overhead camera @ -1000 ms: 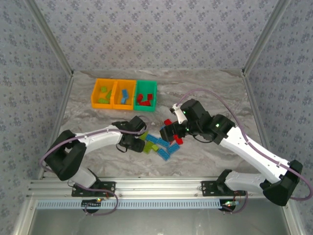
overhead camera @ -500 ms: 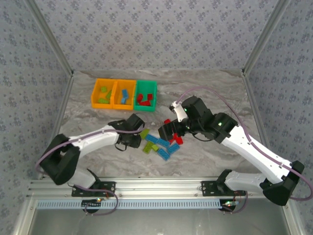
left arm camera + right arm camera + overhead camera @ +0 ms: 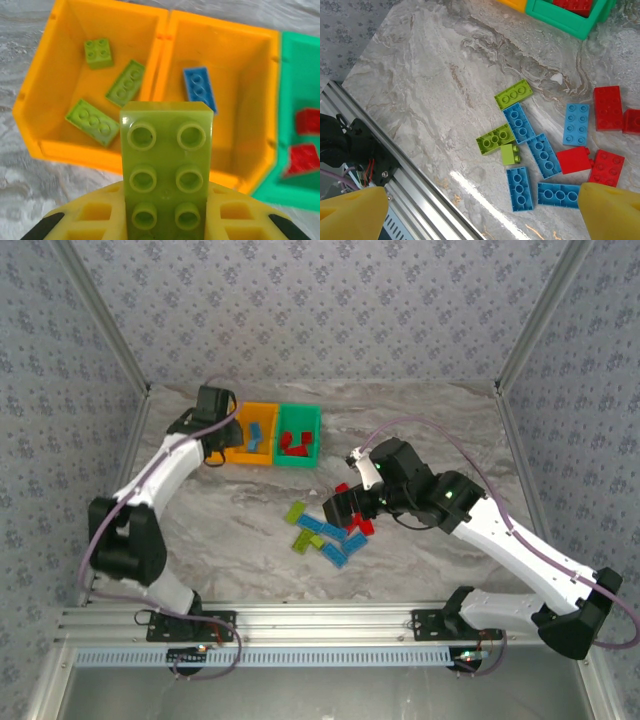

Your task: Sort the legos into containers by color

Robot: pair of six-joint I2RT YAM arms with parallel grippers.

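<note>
Legos (image 3: pixel 519 122) of glossy moulded plastic lie loose at the middle of the counter (image 3: pixel 420 75), a grey marbled slab with pale veins. The heap holds flat rectangular blue bricks (image 3: pixel 544 155), red bricks (image 3: pixel 608 107) toward 3 o'clock, and lime bricks (image 3: pixel 513 94) toward 10 o'clock, with one small lime piece (image 3: pixel 510 154) tipped on its side; each carries round studs in two rows. The right tool (image 3: pixel 345 508) hangs over this heap, its smooth yellow fingers (image 3: pixel 612 210) spread wide with nothing between them. The left tool (image 3: pixel 167 225), yellow plastic with square pockets, pinches an olive-lime brick (image 3: pixel 166 150) whose hollow ring-shaped studs face the wrist camera. It is held over the containers, three smooth thin-walled bins joined in a row at 11 o'clock on the counter. The left orange bin (image 3: pixel 50 85) holds three lime blocks (image 3: pixel 94 121), the middle orange bin (image 3: pixel 250 100) two blue blocks (image 3: pixel 200 89), and the green bin (image 3: pixel 295 75) red blocks (image 3: pixel 302 159). A ribbed aluminium rail (image 3: pixel 420 185) edges the counter at 6 o'clock, and grey floral-print walls (image 3: pixel 320 310) enclose it.
</note>
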